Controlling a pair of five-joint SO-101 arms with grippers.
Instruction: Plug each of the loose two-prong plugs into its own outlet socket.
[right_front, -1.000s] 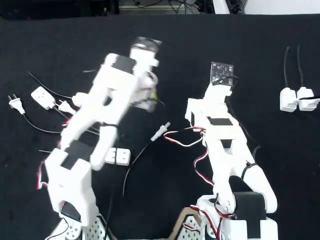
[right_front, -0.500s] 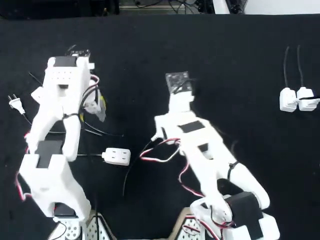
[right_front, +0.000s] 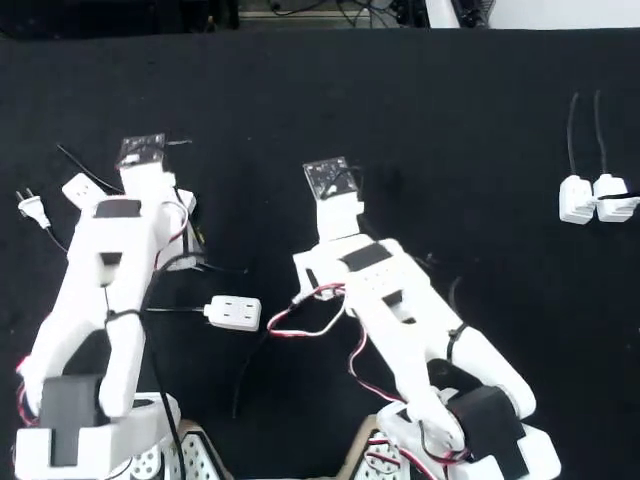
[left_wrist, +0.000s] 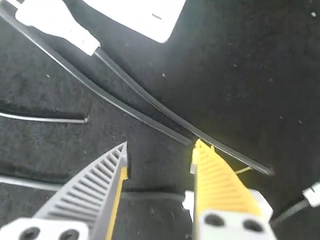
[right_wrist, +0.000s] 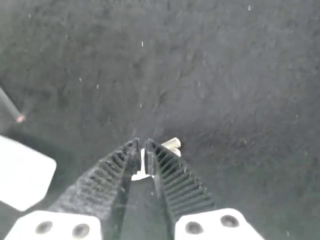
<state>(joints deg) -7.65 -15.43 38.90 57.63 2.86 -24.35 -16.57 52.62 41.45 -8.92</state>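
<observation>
My right gripper (right_wrist: 143, 150) is shut over a white two-prong plug (right_wrist: 170, 145); its metal prongs stick out past the black fingers, just above the black cloth. In the high view the right arm (right_front: 370, 270) leans left at table centre, and the plug's black cable (right_front: 255, 360) trails toward the front. A white outlet block (right_front: 235, 312) lies to the left of it and shows in the right wrist view as the outlet block (right_wrist: 22, 180). My left gripper (left_wrist: 160, 152) is open over black cables (left_wrist: 140, 100), near a white plug (left_wrist: 55, 22) and a white adapter (left_wrist: 145, 15).
Another two-prong plug (right_front: 30, 208) and a white adapter (right_front: 82, 190) lie at the far left. Two white pieces with black cords (right_front: 592, 198) sit at the right edge. The left arm (right_front: 110, 270) stands over tangled cables on the black cloth.
The left arm swung from table centre to the left and lowered over the cables. The right arm moved left over the loose plug, its gripper still shut.
</observation>
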